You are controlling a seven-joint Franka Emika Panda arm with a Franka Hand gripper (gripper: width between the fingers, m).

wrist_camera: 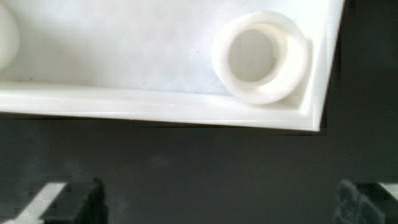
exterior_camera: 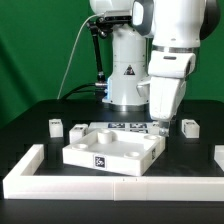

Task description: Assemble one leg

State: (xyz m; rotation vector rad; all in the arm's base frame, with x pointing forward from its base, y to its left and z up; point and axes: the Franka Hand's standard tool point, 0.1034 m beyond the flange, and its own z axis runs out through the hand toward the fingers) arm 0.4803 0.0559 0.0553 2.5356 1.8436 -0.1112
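Three small white legs show in the exterior view: two left of the panel (exterior_camera: 56,127) (exterior_camera: 78,130) and one on the exterior view's right (exterior_camera: 188,127). The large square panel (exterior_camera: 112,150) lies flat in the middle of the black table. My gripper (exterior_camera: 160,126) hangs just over the panel's far right corner, apart from every leg. In the wrist view the panel's corner (wrist_camera: 160,60) with a round hole (wrist_camera: 267,60) fills the upper half of the picture, with bare black table beyond it. The gripper (wrist_camera: 222,205) is open and empty, its fingers (wrist_camera: 71,200) spread wide. No leg shows in the wrist view.
The long white L-shaped border wall (exterior_camera: 100,186) runs along the table's front and the exterior view's left. The marker board (exterior_camera: 130,125) lies behind the panel at the robot's base. Another white piece (exterior_camera: 219,153) shows at the exterior view's right edge.
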